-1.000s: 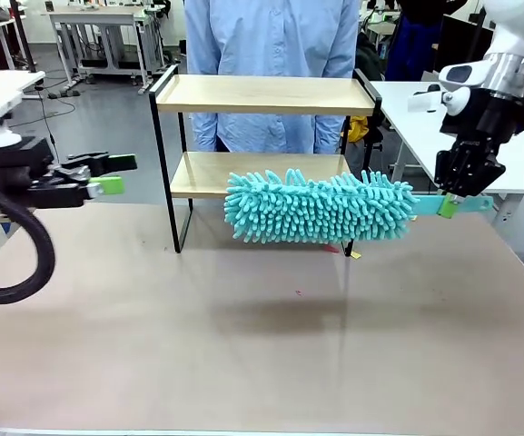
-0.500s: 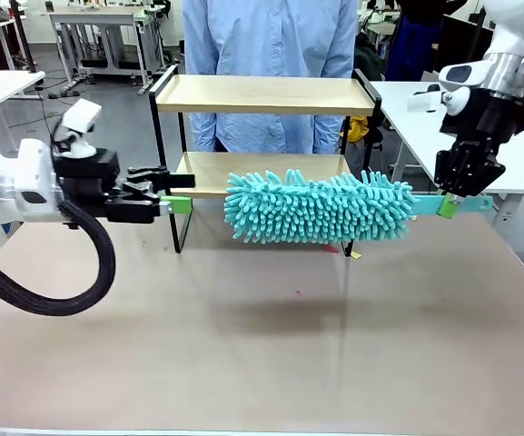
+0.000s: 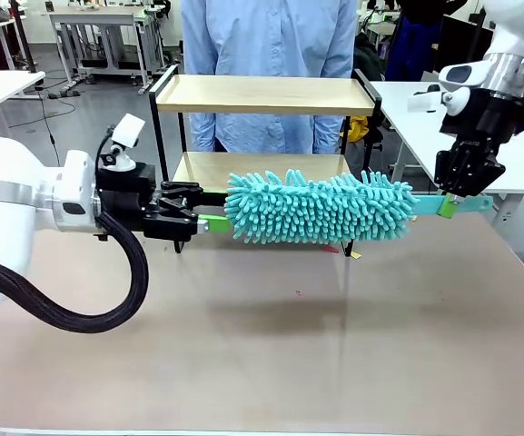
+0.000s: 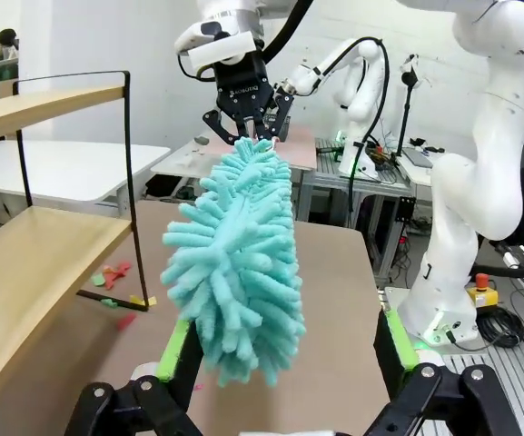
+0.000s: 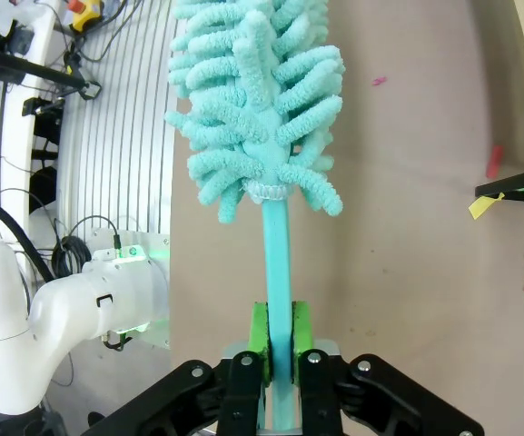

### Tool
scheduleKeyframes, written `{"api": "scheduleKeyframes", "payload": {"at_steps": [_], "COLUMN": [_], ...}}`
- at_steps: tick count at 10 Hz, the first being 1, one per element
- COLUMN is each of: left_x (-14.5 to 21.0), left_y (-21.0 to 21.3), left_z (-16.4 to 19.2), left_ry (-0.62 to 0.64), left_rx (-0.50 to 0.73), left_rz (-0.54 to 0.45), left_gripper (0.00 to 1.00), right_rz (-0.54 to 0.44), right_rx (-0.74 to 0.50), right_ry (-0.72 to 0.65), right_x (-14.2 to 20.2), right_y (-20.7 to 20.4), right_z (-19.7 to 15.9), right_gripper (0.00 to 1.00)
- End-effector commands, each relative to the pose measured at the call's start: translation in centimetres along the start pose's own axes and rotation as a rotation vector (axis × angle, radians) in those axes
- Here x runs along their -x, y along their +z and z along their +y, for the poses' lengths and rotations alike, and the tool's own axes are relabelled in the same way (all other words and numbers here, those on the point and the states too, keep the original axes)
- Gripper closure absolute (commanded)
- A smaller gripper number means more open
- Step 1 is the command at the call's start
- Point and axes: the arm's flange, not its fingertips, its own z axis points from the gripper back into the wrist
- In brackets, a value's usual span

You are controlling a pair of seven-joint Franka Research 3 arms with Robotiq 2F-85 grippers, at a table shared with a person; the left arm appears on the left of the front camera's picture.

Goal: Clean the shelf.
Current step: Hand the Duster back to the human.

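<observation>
This is a robotics lab. In the front view, white tables [image 3: 479, 109] on metal legs stand on a bare grey floor [image 3: 98, 118] at 10 to 12 o'clock and at 2 o'clock, with cables trailing across the floor at 10 o'clock. The left wrist view shows plain white walls [image 4: 89, 41], another white arm [image 4: 357, 77] on a bench at 12 o'clock among loose leads, and a large white arm's base [image 4: 466, 227] at 3 o'clock on a ribbed metal plate [image 4: 507, 381], with a red stop button [image 4: 481, 283] on a yellow box and coiled cables beside it.
</observation>
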Motion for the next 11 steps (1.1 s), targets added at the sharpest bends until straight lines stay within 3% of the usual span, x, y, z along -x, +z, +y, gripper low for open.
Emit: {"api": "scheduleKeyframes", "payload": {"at_steps": [1, 11], "left_x": [0.4, 0.3], "left_y": [-0.9, -6.4], "left_z": [-1.2, 1.5], "left_ry": [0.013, 0.042], "left_rx": [-0.033, -0.058], "left_rz": [-0.008, -0.021], "left_gripper": [0.00, 0.00], "right_rz": [-0.004, -0.004], "right_rx": [0.008, 0.008], "right_ry": [-0.011, -0.011], "right_x": [-0.1, -0.1], "right_y": [0.3, 0.3], "right_z": [0.2, 0.2], "right_gripper": [0.87, 0.87]}}
